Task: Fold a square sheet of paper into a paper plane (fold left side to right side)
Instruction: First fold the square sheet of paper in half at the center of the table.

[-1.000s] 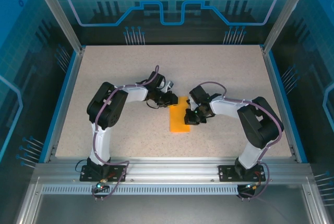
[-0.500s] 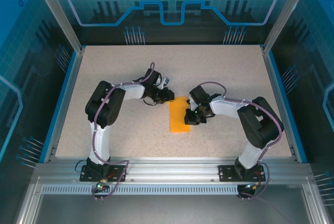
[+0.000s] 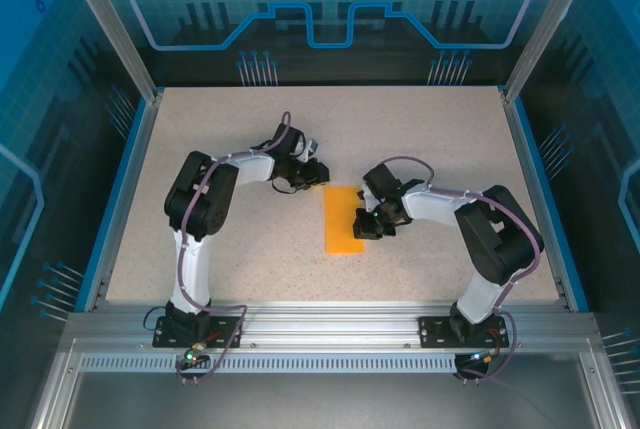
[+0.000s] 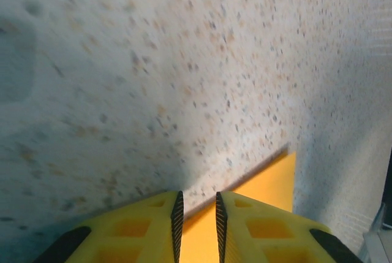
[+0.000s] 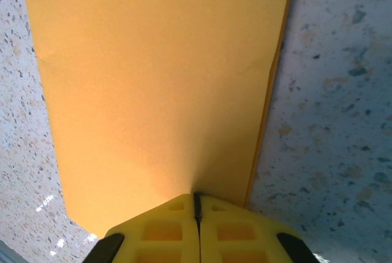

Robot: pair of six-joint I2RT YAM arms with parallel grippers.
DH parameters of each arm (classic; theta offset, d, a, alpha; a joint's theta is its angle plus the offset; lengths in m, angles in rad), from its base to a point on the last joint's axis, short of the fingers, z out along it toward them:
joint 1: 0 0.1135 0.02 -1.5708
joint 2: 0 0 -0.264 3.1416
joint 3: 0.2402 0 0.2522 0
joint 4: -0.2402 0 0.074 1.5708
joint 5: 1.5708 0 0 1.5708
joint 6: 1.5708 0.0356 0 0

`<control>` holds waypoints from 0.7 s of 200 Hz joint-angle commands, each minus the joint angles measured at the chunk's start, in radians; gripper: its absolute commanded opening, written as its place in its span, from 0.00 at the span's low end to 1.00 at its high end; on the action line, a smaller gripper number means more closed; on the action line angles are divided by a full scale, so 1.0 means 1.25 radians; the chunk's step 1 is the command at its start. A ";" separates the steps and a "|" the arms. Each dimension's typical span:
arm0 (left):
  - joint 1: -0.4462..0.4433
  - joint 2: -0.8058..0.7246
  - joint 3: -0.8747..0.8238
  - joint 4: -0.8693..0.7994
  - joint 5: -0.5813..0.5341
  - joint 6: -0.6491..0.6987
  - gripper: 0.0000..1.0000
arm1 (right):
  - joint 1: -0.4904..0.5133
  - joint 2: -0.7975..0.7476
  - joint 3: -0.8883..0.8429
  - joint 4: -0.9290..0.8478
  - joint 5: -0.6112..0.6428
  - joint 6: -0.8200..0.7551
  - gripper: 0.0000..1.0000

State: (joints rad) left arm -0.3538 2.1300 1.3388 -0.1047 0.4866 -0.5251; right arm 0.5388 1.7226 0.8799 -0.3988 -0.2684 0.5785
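The thin bright orange paper sheet (image 3: 343,219), folded in half, lies mid-frame on the speckled bench (image 3: 260,259). Right fingers (image 5: 165,233), squeezed tight, press its right edge; left fingers (image 4: 141,229), slightly apart, hold nothing. Next, I think: flatten the fold firmly.
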 commanded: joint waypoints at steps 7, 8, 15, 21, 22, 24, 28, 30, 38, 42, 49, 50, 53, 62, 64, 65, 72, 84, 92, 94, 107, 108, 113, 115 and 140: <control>0.025 0.005 0.028 -0.025 -0.042 0.015 0.26 | 0.007 0.057 -0.070 -0.097 0.092 0.009 0.06; 0.025 0.003 0.028 -0.026 -0.042 0.015 0.26 | 0.007 0.056 -0.071 -0.094 0.091 0.011 0.06; 0.026 -0.009 0.029 -0.033 -0.035 0.016 0.28 | 0.008 0.049 -0.075 -0.073 0.080 0.019 0.07; 0.025 -0.022 0.028 -0.037 -0.030 0.020 0.28 | 0.008 0.040 -0.079 -0.053 0.070 0.030 0.07; 0.025 -0.025 0.027 -0.038 -0.030 0.020 0.29 | 0.008 0.039 -0.080 -0.048 0.068 0.032 0.07; 0.025 -0.030 0.028 -0.040 -0.029 0.022 0.29 | 0.008 0.036 -0.081 -0.040 0.065 0.036 0.07; 0.025 -0.041 0.026 -0.045 -0.029 0.023 0.29 | 0.008 0.029 -0.084 -0.023 0.055 0.043 0.08; 0.025 -0.049 0.025 -0.048 -0.029 0.024 0.30 | 0.008 0.026 -0.086 -0.013 0.050 0.047 0.08; 0.025 -0.077 0.021 -0.059 -0.031 0.031 0.30 | 0.009 0.009 -0.093 0.031 0.028 0.063 0.09; 0.026 -0.090 0.019 -0.067 -0.033 0.034 0.31 | 0.010 0.000 -0.096 0.051 0.019 0.073 0.09; 0.026 -0.115 0.013 -0.078 -0.032 0.038 0.31 | 0.013 -0.016 -0.099 0.084 0.005 0.083 0.10; 0.026 -0.121 0.012 -0.079 -0.031 0.039 0.31 | 0.013 -0.019 -0.099 0.091 0.002 0.084 0.10; 0.025 -0.133 0.008 -0.083 -0.031 0.040 0.31 | 0.015 -0.026 -0.099 0.110 -0.003 0.088 0.11; 0.025 -0.164 -0.006 -0.092 -0.024 0.040 0.32 | 0.019 -0.048 -0.097 0.134 -0.007 0.094 0.15; 0.025 -0.173 -0.009 -0.094 -0.023 0.041 0.32 | 0.021 -0.053 -0.096 0.140 -0.007 0.094 0.15; 0.025 -0.177 -0.010 -0.095 -0.023 0.040 0.32 | 0.021 -0.057 -0.095 0.144 -0.007 0.094 0.15; 0.025 -0.202 -0.026 -0.103 -0.017 0.041 0.32 | 0.023 -0.083 -0.095 0.161 -0.007 0.094 0.17; 0.022 -0.246 -0.059 -0.113 -0.007 0.039 0.32 | 0.023 -0.132 -0.097 0.176 0.015 0.089 0.22; 0.020 -0.269 -0.080 -0.120 0.003 0.035 0.32 | 0.022 -0.168 -0.098 0.176 0.036 0.076 0.26; 0.018 -0.275 -0.086 -0.121 0.006 0.035 0.32 | 0.021 -0.176 -0.097 0.174 0.039 0.072 0.27; 0.006 -0.302 -0.116 -0.126 0.023 0.025 0.32 | 0.017 -0.228 -0.095 0.148 0.085 0.043 0.38; 0.004 -0.303 -0.119 -0.127 0.025 0.024 0.32 | 0.018 -0.232 -0.094 0.146 0.089 0.040 0.39; -0.002 -0.309 -0.129 -0.125 0.035 0.019 0.32 | 0.013 -0.247 -0.094 0.135 0.105 0.026 0.42; -0.007 -0.310 -0.131 -0.124 0.040 0.017 0.32 | 0.012 -0.255 -0.094 0.129 0.111 0.021 0.44; -0.056 -0.291 -0.149 -0.123 0.060 -0.003 0.32 | -0.030 -0.312 -0.102 0.081 0.126 -0.019 0.61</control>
State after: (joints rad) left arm -0.3649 1.7344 1.1938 -0.2054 0.5034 -0.5068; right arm 0.5446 1.3827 0.7567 -0.2306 -0.1730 0.6170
